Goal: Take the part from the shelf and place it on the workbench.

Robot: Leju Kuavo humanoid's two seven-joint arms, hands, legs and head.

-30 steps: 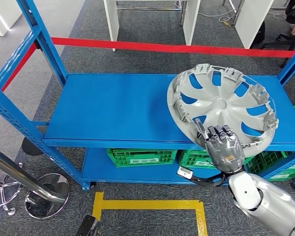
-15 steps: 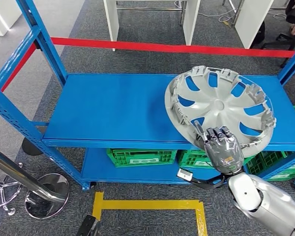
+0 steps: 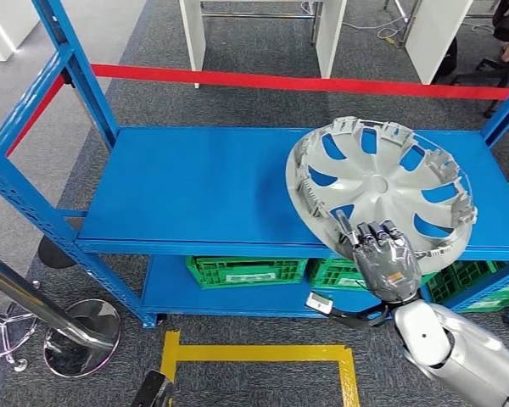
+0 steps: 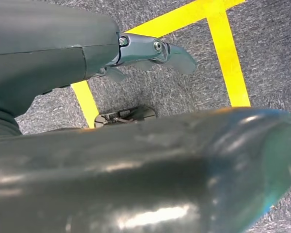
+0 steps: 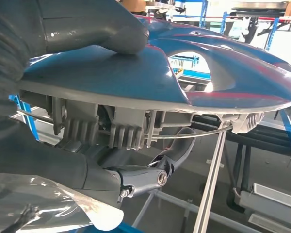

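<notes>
Far left in the head view there's a chrome stool base (image 3: pixel 82 336) on the grey carpet, next to the blue shelf rack (image 3: pixel 200 191); yellow floor tape (image 3: pixel 258 353) marks a box in front of it. The left hand (image 4: pixel 155 48) turns up in the left wrist view, hanging over that carpet and tape with nothing in it – can't tell how far the fingers are spread. Under the top shelf sit green crates (image 3: pixel 245 270) on the lower level; a red barrier strip (image 3: pixel 290 82) runs behind the rack. Right side is the part – a silver hubcap (image 3: pixel 380 186), inner side up, tilted, its near edge hanging past the shelf's front lip. The right hand (image 3: pixel 385 259) grips that near rim; in the right wrist view the thumb (image 5: pixel 100 26) presses on one face and a finger (image 5: pixel 166 162) hooks under the clips on the other.
</notes>
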